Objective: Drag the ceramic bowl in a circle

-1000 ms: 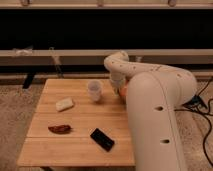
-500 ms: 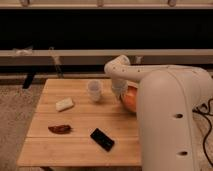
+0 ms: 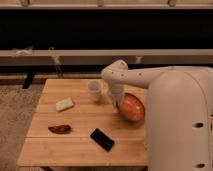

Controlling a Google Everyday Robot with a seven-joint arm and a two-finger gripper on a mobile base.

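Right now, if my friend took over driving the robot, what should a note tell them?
Gripper: low over the wooden table, at the left rim of the ceramic bowl, between it and the white cup.
Bowl: on the table's right side, tilted up toward the camera, partly hidden by the robot's body.
Done: the gripper has reached the bowl.
Left: whether any of the circle has been traced can't be told; drag it around, avoiding the cup.

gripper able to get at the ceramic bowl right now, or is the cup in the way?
Probably yes: the gripper is already at the ceramic bowl's left rim. The white cup stands apart, further left, not between them.
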